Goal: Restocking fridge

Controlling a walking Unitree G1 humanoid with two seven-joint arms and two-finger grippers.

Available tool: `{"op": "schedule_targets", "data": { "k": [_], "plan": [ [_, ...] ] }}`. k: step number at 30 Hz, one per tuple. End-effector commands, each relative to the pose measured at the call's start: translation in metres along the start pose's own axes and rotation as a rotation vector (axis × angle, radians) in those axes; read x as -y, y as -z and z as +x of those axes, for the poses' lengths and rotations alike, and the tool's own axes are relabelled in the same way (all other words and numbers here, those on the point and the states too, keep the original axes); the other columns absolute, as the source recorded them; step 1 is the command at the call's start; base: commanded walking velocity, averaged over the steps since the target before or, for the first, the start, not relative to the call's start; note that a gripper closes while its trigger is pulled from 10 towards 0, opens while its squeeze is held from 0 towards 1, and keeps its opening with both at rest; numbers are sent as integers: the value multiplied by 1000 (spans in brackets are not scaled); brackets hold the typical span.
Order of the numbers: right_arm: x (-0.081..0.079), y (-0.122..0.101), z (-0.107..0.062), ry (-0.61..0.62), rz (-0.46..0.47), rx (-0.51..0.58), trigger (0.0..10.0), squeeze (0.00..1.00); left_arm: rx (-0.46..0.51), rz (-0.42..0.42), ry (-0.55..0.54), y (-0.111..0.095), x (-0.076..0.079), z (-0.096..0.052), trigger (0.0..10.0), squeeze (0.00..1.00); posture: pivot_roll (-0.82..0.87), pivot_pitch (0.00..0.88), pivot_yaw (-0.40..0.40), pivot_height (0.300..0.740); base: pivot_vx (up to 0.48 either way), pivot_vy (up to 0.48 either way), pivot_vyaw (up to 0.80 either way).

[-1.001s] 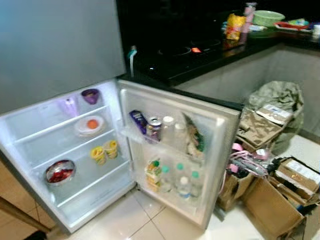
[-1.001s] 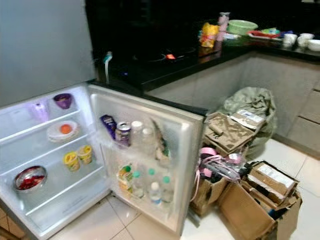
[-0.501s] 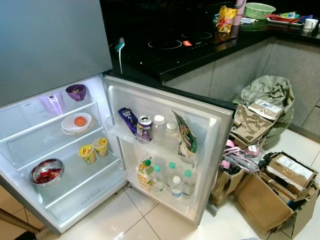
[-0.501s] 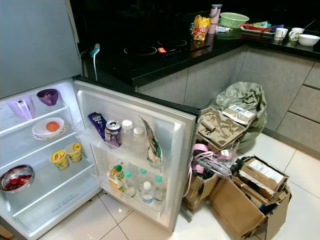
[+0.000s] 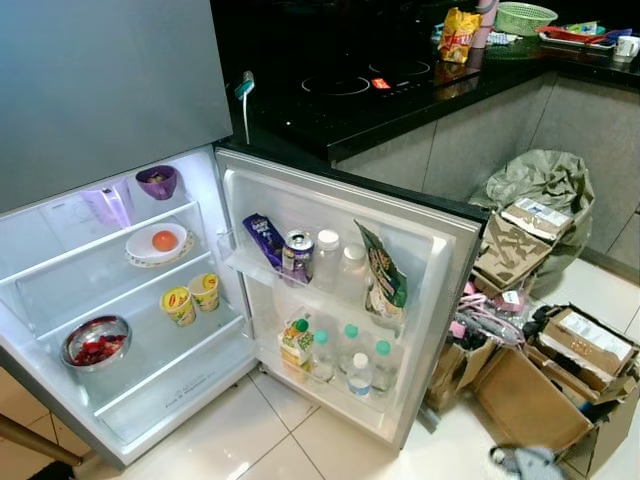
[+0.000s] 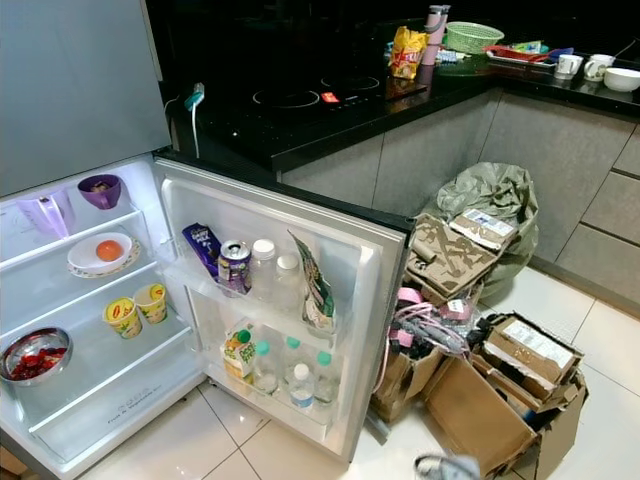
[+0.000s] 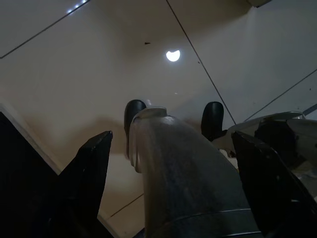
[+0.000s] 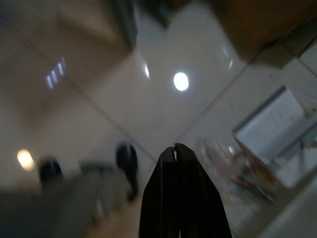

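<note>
Fridge (image 5: 120, 420): lower compartment stands open and lit, its door (image 5: 440, 300) swung out toward the boxes on the floor.
Top shelf: a purple cup (image 5: 157, 182) and a pale jug (image 5: 106, 205) beside it.
Second shelf: a white plate (image 5: 156, 243) carrying an orange ball-shaped item.
Third shelf: two yellow tubs (image 5: 192, 299) side by side, with a steel bowl (image 5: 95, 342) of red food nearer the front.
Upper door rack: a purple packet (image 5: 264, 240), a can (image 5: 297, 256), two white-capped bottles (image 5: 338, 264) and a green bag (image 5: 383, 280) in a row.
Lower door rack: a juice carton (image 5: 297, 343) next to green-capped bottles (image 5: 350, 357).
Writing: print on the packet, can, tubs and carton is too small to read.
Surface (image 5: 400, 90): black, just behind the fridge, with a hob, a yellow snack bag (image 5: 460, 33), a green basket (image 5: 526, 17) and mugs at the far end.
Floor clutter: open cardboard boxes (image 5: 540, 395) and a grey sack (image 5: 545, 185) sit just past the door edge, close against it.
Left gripper (image 7: 171, 183): hangs over the tiled floor above the robot's leg and feet; fingers spread apart, holding nothing.
Right gripper (image 8: 178, 198): hangs low over pale tiles, blurred; fingers pressed together, empty.
</note>
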State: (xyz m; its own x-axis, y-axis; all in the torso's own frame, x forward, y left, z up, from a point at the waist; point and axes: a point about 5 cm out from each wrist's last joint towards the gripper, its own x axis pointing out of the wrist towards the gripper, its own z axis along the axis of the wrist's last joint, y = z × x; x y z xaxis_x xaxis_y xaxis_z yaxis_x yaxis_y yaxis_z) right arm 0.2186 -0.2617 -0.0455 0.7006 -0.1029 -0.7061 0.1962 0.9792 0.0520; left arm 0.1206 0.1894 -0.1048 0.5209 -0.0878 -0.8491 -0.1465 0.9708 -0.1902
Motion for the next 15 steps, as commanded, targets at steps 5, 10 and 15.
{"op": "schedule_targets", "data": {
  "k": [5, 10, 15],
  "plan": [
    [6, -80, 3, 1, 104, 287, 10000, 0, -33, -11, -41, 11, -13, -6, 10000, 0, -62, 0, -4, 740, 0, 0, 0],
    [10, -124, -2, 0, 138, 426, 10000, 0, -29, -22, -44, 11, -14, -6, 10000, 0, -57, 0, -5, 740, 0, 0, 0],
    [1, -182, -14, -99, 198, 625, 10000, 0, 15, -76, -63, 6, -19, -7, 10000, 0, -48, 4, -4, 740, 0, 0, 0]
  ]
}}
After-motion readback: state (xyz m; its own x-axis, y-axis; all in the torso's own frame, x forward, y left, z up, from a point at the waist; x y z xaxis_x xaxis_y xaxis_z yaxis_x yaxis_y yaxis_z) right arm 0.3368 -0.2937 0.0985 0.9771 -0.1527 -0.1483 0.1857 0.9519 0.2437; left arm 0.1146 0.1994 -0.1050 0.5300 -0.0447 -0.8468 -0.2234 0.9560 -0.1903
